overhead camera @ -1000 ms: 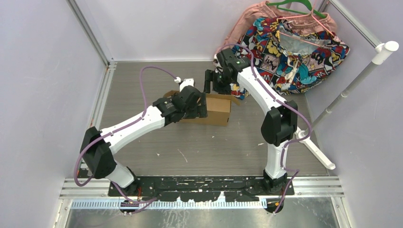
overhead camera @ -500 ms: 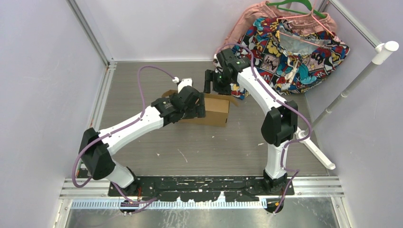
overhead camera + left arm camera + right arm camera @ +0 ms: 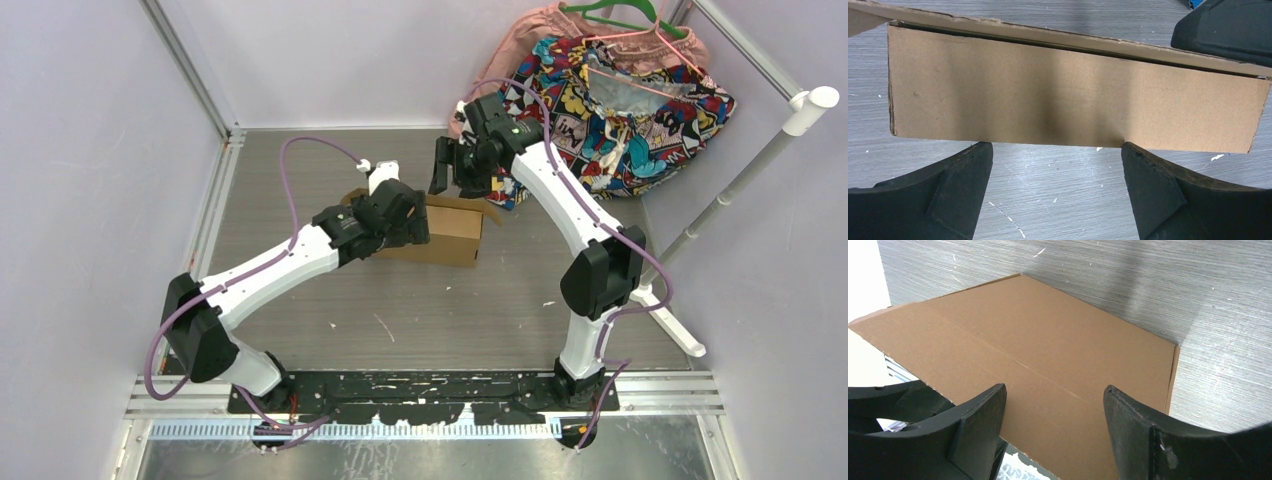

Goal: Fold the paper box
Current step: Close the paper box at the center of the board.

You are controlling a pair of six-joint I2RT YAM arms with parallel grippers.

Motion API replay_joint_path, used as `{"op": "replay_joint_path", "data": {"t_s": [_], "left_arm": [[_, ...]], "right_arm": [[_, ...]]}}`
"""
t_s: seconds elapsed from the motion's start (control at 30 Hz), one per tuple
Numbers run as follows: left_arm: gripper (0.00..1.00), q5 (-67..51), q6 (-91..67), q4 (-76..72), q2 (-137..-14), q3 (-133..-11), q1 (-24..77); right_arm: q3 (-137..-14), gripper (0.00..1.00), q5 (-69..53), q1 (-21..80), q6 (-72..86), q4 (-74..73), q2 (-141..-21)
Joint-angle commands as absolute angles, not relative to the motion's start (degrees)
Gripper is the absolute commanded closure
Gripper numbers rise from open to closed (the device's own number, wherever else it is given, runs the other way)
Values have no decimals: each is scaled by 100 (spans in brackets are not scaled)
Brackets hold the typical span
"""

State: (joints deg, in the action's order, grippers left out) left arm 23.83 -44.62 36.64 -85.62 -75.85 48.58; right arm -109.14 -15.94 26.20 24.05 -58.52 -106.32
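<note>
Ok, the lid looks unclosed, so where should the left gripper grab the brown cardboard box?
Probably the lid edge of the brown cardboard box, from the near side where the open left gripper faces it. A gap parts that thin edge from the front wall, leaving room for a finger; the wall looks wider than the jaws.

Robot lab test cell, pale lilac walls (image 3: 100, 200), aluminium frame rails (image 3: 193, 75), scuffed grey table (image 3: 450, 300), black bolted mounting plate (image 3: 420, 386)

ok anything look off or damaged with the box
Mostly fine. The box lid isn't shut flush: a dark gap runs under its slightly ragged front edge, and a flap sticks out at its far right corner. Clothes are heaped in the far corner.
</note>
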Motion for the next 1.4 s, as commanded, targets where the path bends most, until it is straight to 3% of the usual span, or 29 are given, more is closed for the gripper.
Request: {"op": "replay_joint_path", "data": {"t_s": [0.0,0.73,1.03,1.37], "left_arm": [[0,2645,-4519,3548,-8445,-7701,4825],[0,2779,-4649,3515,-8467,-7647,4825],[0,2770,-4642,3510,-8590,-7726,4831],[0,2799,-4556,3552,-8755,-7933,4817]], "right_arm": [[-10931,24,-1652,2650,2316,-5752,-10249],[-9919,30,-1831,2705,1849,-5814,-9674],[-9757,30,-1172,2885,1631,-5883,-9515],[-9997,30,-1528,2830,1819,-5878,-9752]]}}
